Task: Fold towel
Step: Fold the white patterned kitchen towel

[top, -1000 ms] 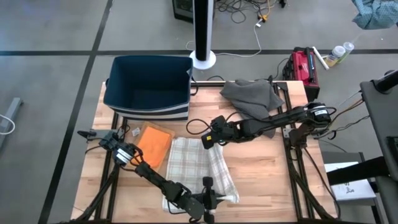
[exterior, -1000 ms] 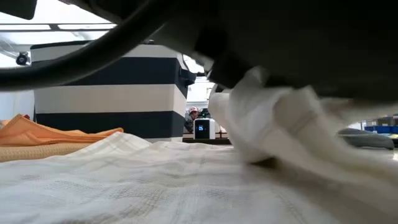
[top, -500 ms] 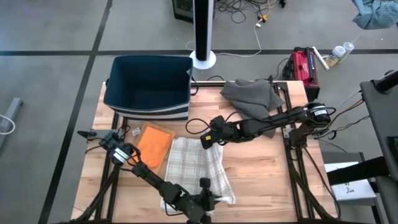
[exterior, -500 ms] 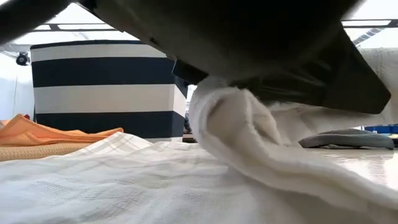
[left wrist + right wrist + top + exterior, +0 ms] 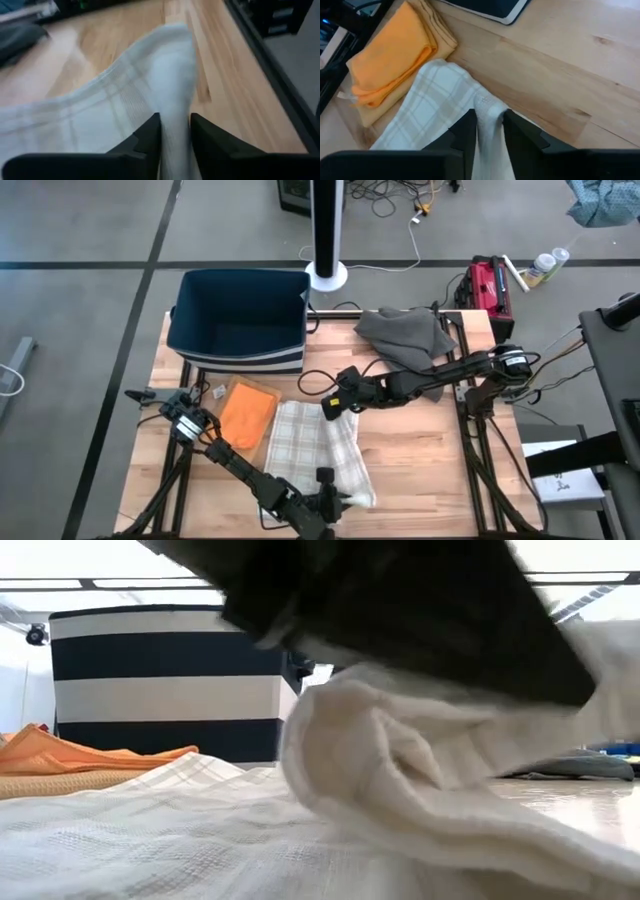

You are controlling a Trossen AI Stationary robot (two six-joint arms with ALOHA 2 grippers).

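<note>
A white checked towel lies spread on the wooden table, beside a folded orange cloth. My left gripper is at the towel's near right corner, opening around a bunch of it, which is raised off the table in the low view. My right gripper is at the towel's far right corner, opening around it. Both wrist views show cloth filling the gap between the fingers, left gripper and right gripper. My left gripper has a bunched fold of the towel's near right corner between its two fingers, several layers gathered. The fingers slant down from the table's near left. The bunch is raised a little; the rest of the towel lies on the table. My right gripper has the towel's far right corner between its two fingers, slanting down from the table's right. The corner stands up as a small ridge between the fingers, and the cloth beyond it lies flat beside the orange cloth.
A navy and white striped bin stands at the far left of the table. A crumpled grey cloth lies at the far right. A red device sits past the far right corner. Bare wood lies right of the towel.
My left gripper has gone toward the table's left with the towel's near right corner. The bunched cloth has shifted left in the low view, and the towel's near end has grown narrower. The far end has stayed where it was.
</note>
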